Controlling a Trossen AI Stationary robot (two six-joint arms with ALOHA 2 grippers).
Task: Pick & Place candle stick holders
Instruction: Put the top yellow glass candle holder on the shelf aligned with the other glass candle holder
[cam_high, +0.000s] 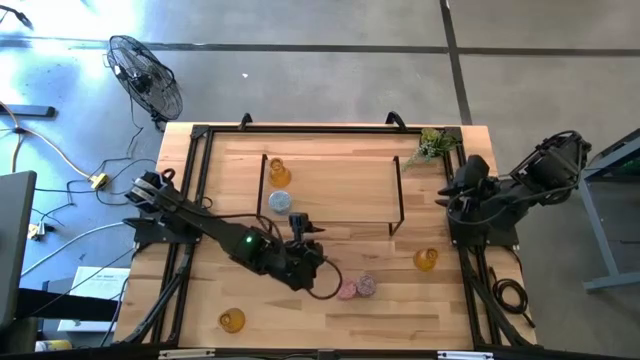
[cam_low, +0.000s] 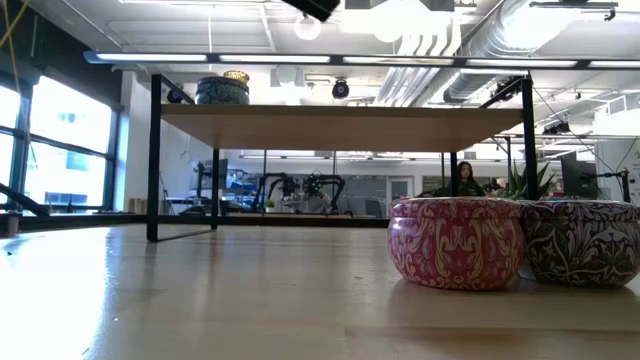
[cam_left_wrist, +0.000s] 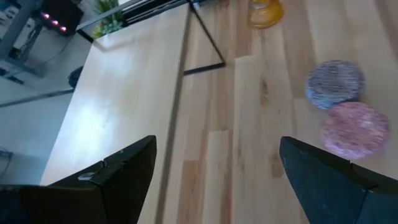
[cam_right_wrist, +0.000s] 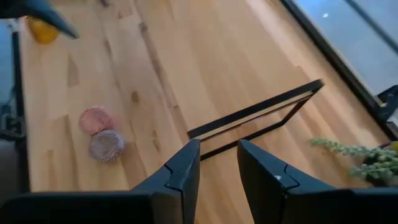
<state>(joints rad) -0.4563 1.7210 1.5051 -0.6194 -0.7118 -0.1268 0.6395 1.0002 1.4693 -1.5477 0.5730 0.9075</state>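
Note:
Two candle stick holders stand on the wooden shelf: an amber glass one and a squat blue one. On the table stand a pink one and a purple one side by side, plus amber ones at the right and near left. My left gripper hovers open by the shelf's near edge, left of the pink holder and the purple one. My right gripper hangs at the table's right side, its fingers a narrow gap apart with nothing between.
A green plant sprig lies at the far right corner. The shelf's black legs stand on the table, with room underneath. The pink and purple holders stand between the shelf and the near edge. A fan stands on the floor beyond the table.

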